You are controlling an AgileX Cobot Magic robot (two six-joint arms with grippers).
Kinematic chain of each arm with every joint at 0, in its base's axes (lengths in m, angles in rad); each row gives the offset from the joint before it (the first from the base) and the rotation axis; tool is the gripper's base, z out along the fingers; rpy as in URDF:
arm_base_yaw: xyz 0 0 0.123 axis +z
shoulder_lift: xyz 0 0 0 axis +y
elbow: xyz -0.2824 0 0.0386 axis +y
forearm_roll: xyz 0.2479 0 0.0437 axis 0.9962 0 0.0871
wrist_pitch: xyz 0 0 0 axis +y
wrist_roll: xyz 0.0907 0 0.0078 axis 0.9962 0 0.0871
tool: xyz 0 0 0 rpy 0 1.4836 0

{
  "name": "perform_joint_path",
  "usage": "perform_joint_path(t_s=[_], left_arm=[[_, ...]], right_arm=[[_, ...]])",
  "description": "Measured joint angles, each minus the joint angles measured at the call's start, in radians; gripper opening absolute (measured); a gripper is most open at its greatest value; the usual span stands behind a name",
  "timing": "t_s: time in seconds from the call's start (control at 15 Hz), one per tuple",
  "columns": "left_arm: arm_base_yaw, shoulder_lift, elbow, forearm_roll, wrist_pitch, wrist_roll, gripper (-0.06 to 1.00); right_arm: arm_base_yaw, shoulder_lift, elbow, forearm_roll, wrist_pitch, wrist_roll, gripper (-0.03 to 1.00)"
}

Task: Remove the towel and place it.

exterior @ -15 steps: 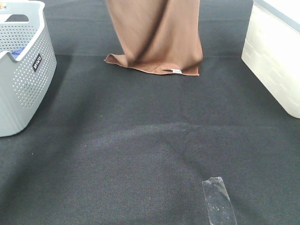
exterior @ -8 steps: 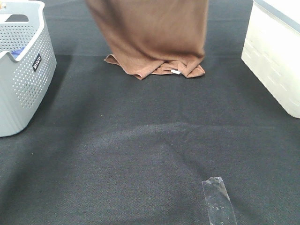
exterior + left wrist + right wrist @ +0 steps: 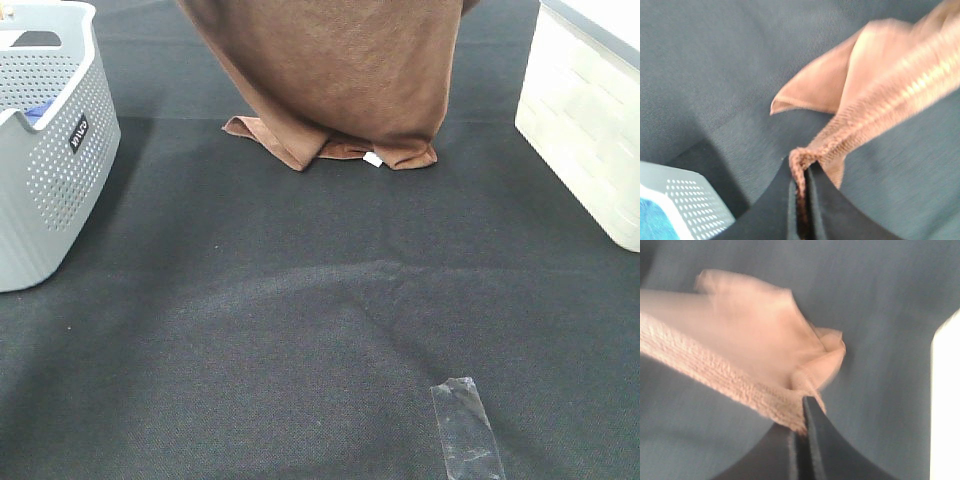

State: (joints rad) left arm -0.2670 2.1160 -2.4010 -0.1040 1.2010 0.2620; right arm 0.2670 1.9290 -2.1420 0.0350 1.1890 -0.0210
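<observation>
The reddish-brown towel (image 3: pixel 335 70) hangs down from above the top edge of the high view, stretched wide. Its lower end lies folded on the dark mat (image 3: pixel 300 300), with the small white tag (image 3: pixel 373 159) showing at the front. Both grippers are out of the high view. In the left wrist view my left gripper (image 3: pixel 802 177) is shut on a top corner of the towel (image 3: pixel 880 105). In the right wrist view my right gripper (image 3: pixel 801 427) is shut on the other top corner of the towel (image 3: pixel 745 345).
A grey perforated basket (image 3: pixel 50 150) stands at the left with a blue cloth (image 3: pixel 33 111) inside; it also shows in the left wrist view (image 3: pixel 685 205). A white bin (image 3: pixel 590 120) stands at the right. A strip of clear tape (image 3: pixel 462 425) lies on the mat at the front.
The towel has spread wider and come down and forward. Its lower end, flat on the mat a second ago, has bunched and folded under itself.
</observation>
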Motion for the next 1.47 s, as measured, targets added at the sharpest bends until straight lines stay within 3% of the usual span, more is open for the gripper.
perform_joint_path(t_s=[0.2,0.53,0.87,1.13,1.47], left_arm=[[-0.003,-0.234,0.325,-0.019,-0.002,-0.021,0.00],[-0.014,-0.678,0.844,-0.116,-0.022,-0.061,0.00],[-0.014,-1.044,1.238,-0.196,-0.035,-0.099,0.00],[-0.014,-1.250,1.432,-0.218,-0.035,-0.152,0.00],[-0.007,-1.298,1.641,-0.367,-0.033,-0.152,0.00]], right_arm=[[0.002,-0.130,0.125,0.067,0.009,-0.017,0.01],[0.014,-0.543,0.577,0.180,0.011,-0.019,0.01],[0.017,-0.841,0.892,0.241,0.011,0.002,0.01],[0.017,-1.024,1.099,0.274,0.010,0.064,0.01],[0.012,-1.156,1.278,0.258,0.011,0.097,0.01]])
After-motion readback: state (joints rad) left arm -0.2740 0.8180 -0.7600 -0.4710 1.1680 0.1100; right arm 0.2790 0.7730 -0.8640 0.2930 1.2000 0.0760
